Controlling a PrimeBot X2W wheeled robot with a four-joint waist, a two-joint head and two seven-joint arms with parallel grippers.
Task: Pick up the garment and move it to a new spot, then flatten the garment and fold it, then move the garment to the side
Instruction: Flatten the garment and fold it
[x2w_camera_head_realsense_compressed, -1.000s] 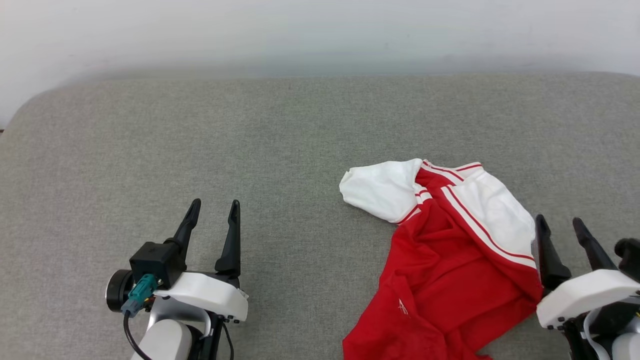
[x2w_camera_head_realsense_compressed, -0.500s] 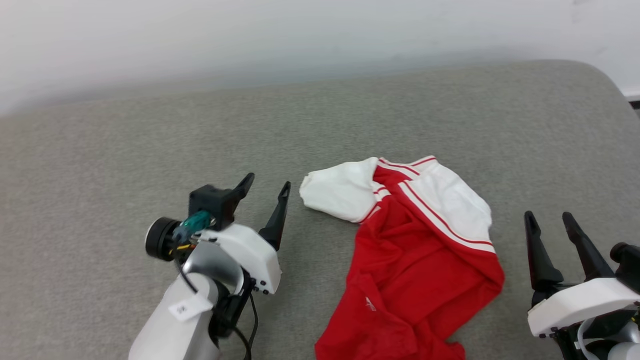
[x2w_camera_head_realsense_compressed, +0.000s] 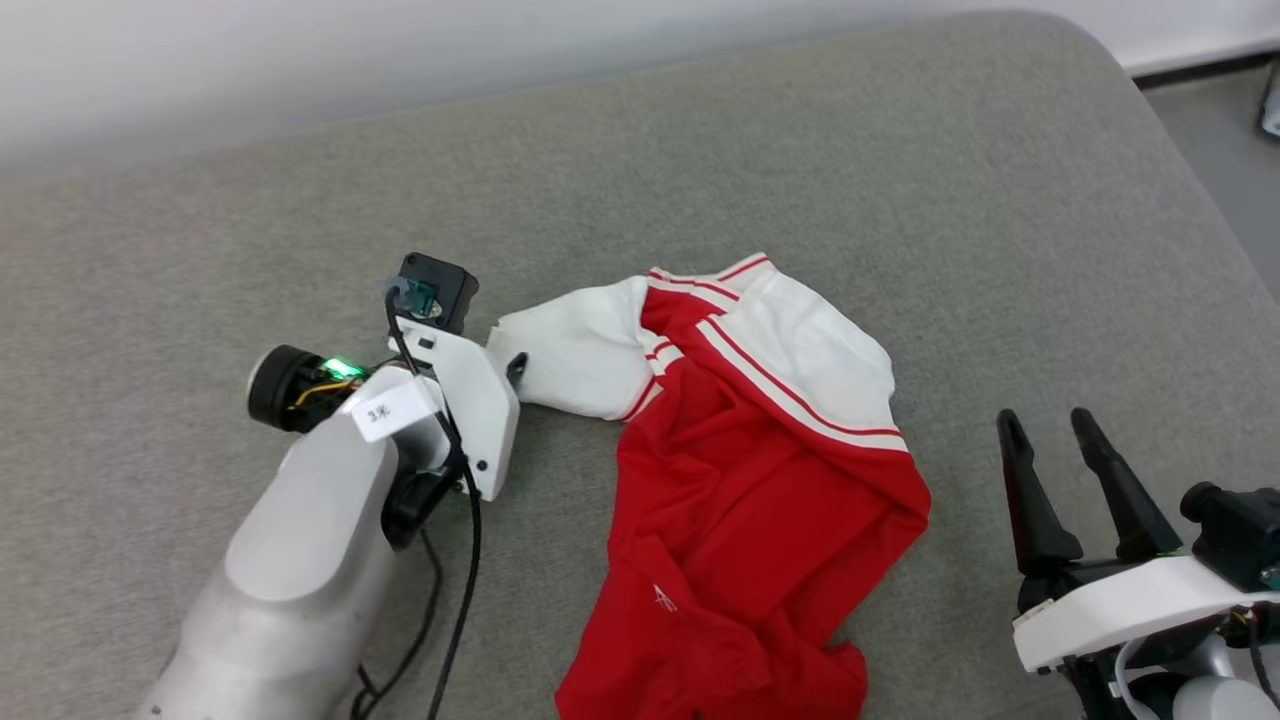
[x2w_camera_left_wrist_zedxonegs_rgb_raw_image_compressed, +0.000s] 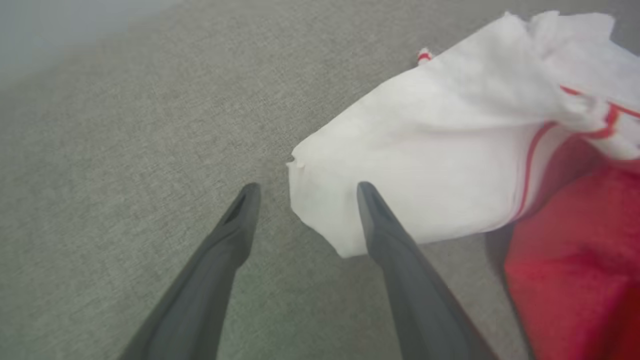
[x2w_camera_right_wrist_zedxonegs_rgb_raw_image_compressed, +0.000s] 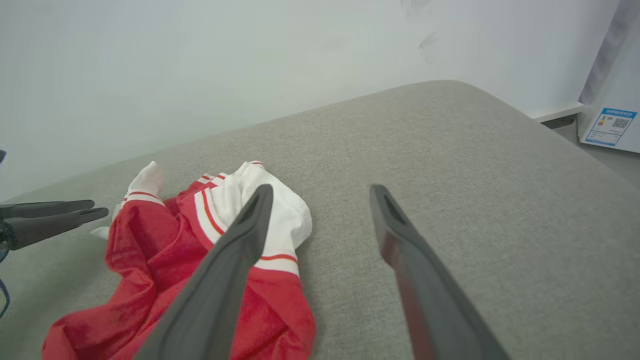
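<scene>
The garment (x2w_camera_head_realsense_compressed: 760, 470) lies crumpled on the grey cushion (x2w_camera_head_realsense_compressed: 900, 150). The left gripper (x2w_camera_left_wrist_zedxonegs_rgb_raw_image_compressed: 307, 189) has come from the bare cushion to the white sleeve (x2w_camera_left_wrist_zedxonegs_rgb_raw_image_compressed: 425, 165), jaws wide, one finger (x2w_camera_left_wrist_zedxonegs_rgb_raw_image_compressed: 400, 245) over its edge. The right gripper (x2w_camera_head_realsense_compressed: 1043, 418) stands near the red part, jaws also wide. The head view's bottom edge cuts off the garment's lower part.

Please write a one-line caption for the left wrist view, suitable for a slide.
Open left gripper at the white sleeve corner of the crumpled red garment, which lies on a grey fabric surface.
</scene>
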